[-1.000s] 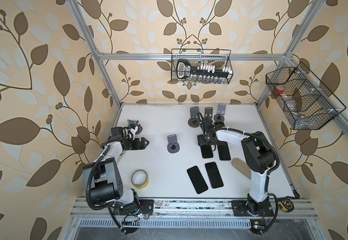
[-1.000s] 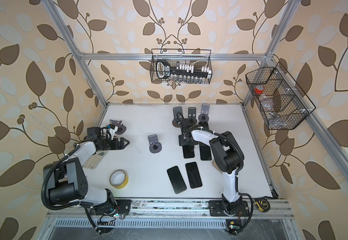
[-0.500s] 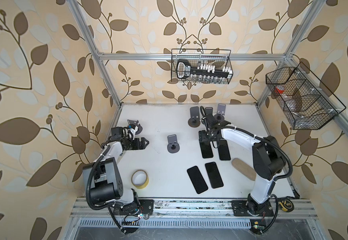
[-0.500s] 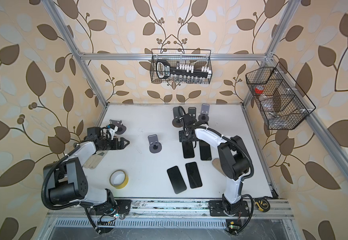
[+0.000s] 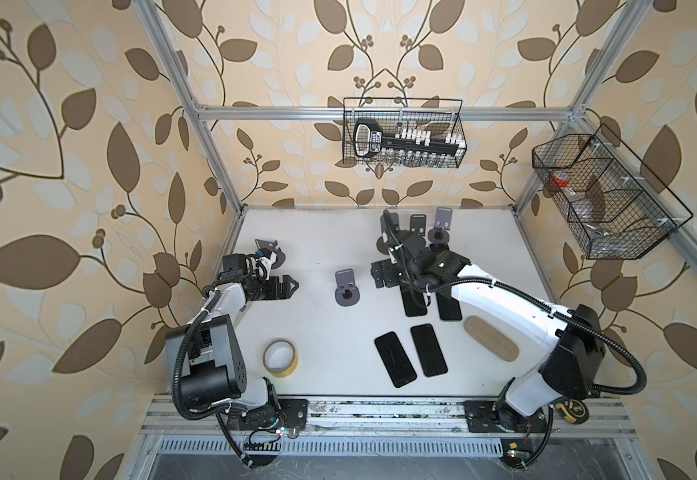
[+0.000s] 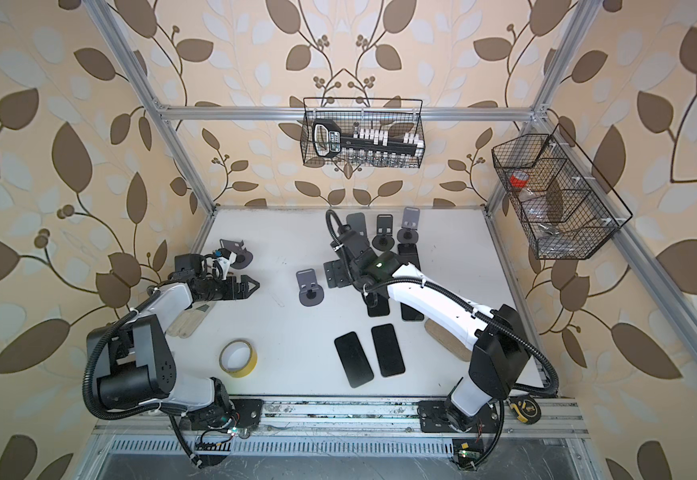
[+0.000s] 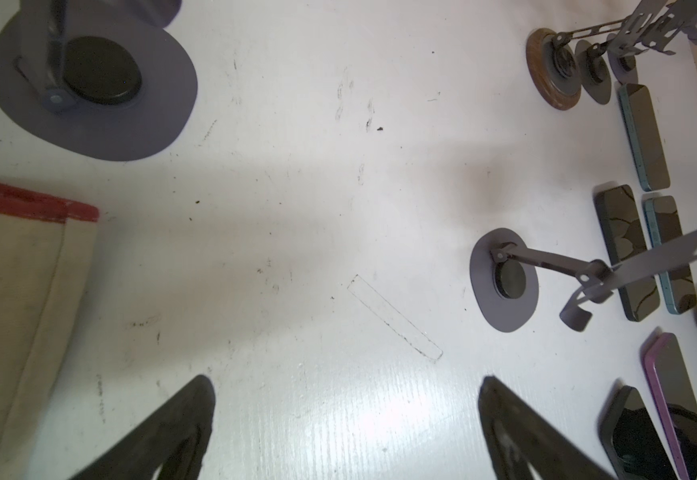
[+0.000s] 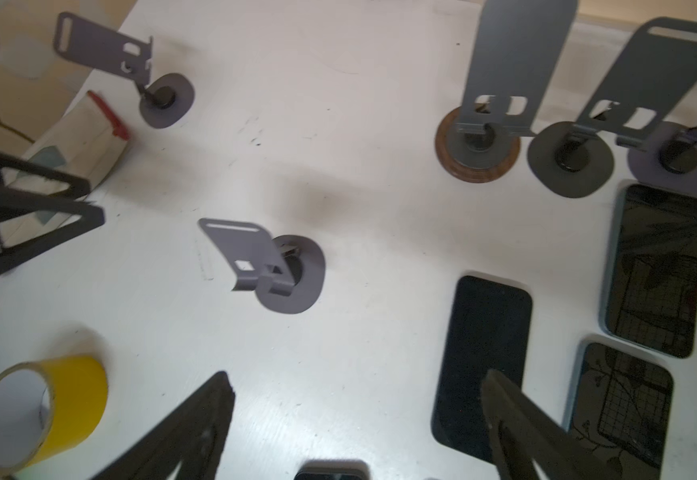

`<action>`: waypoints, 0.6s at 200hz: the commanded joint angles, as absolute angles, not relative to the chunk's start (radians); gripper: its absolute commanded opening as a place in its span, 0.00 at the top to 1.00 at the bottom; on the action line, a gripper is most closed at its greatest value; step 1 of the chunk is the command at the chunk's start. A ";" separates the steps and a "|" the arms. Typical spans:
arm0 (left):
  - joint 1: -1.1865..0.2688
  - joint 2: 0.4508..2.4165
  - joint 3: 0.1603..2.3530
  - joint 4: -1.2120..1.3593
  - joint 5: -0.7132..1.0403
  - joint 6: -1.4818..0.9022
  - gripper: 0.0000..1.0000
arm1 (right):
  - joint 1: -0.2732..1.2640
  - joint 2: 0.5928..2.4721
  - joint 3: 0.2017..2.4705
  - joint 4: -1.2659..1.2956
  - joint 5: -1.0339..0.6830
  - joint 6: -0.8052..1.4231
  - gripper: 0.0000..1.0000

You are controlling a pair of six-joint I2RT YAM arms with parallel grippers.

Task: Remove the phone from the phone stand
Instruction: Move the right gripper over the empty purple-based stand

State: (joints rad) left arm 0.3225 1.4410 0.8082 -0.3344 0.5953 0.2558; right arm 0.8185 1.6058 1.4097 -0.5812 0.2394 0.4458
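- Since a second ago my right claw [image 8: 355, 378] sits closer to the back row of stands with its jaws wider apart. My right elbow is farther right and nearer the front rail.
- Dark phone [image 8: 483, 361] lies flat on the white table [image 8: 359, 174], in front of the back row. In the right wrist view one of my right fingertips [image 8: 508, 407] overlaps its near corner; I cannot tell whether they touch.
- Right claw: spread wide, nothing between the fingers.
- Two blue-edged phones [image 8: 656, 270] lie flat just beside the dark one. A front pair of phones [image 5: 394, 359] lies side by side nearer the rail.
- Back-row stands [image 8: 504, 62]: three grey ones, upright, close together; one stands on a brown disc [image 8: 446, 164].
- Mid-table stand [image 5: 346, 296] is on its own, left of my right claw.
- Left claw [image 7: 346, 380]: unmoved, spread wide above bare table, holding nothing.
- Also on the table: a yellow tape roll [image 5: 280, 359], a beige glove [image 6: 186, 322] and an oval cork pad [image 5: 491, 338].
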 commanded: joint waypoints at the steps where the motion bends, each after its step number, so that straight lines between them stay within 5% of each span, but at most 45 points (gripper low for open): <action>1: 0.334 1.431 0.817 -0.339 0.620 0.270 0.01 | 0.876 1.623 1.444 -0.517 0.306 0.471 0.00; 120: 0.334 1.425 0.812 -0.333 0.618 0.268 0.01 | 0.946 1.908 1.531 -0.337 0.340 0.548 0.00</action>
